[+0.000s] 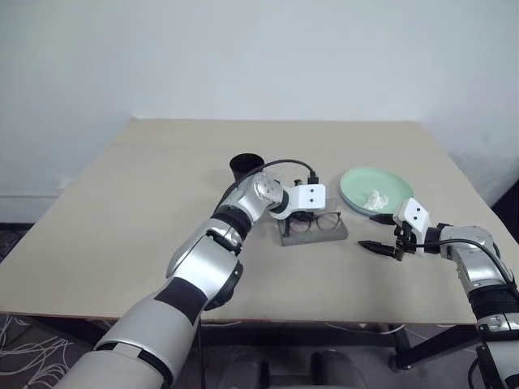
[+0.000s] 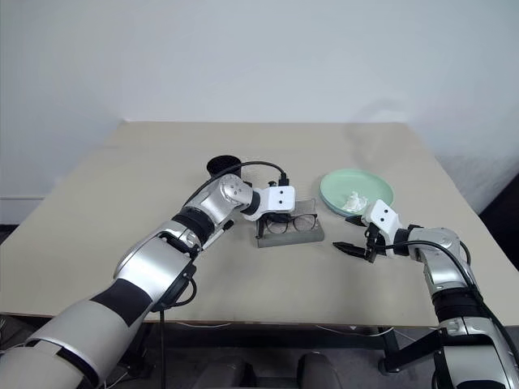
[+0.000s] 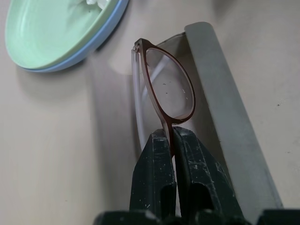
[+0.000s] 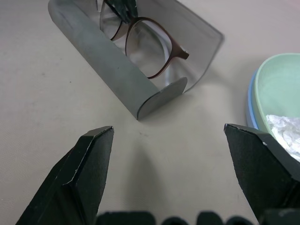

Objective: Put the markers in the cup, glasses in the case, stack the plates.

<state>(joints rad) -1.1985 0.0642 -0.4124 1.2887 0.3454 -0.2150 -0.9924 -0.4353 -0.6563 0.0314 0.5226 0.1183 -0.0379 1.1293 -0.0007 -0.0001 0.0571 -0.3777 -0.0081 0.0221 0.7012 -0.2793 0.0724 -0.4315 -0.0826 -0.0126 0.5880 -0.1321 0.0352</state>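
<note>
The left hand [image 3: 172, 140] pinches the glasses [image 3: 166, 91] at the bridge, upright inside the open case [image 4: 110, 70] on the counter [image 1: 146, 211]. The cup [image 1: 246, 166] stands behind that hand, to its left. The right hand [image 1: 379, 233] hovers right of the case, with the stacked plates [image 1: 361, 182] just behind it, paper [image 1: 375, 198] in the top one.

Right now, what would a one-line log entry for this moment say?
left gripper: shut on glasses, over open case | right gripper: open, empty | plates: stacked

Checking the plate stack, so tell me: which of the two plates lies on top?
The pale green plate is on top, holding a white paper lump; only the rim of the light blue plate shows beneath it.
</note>
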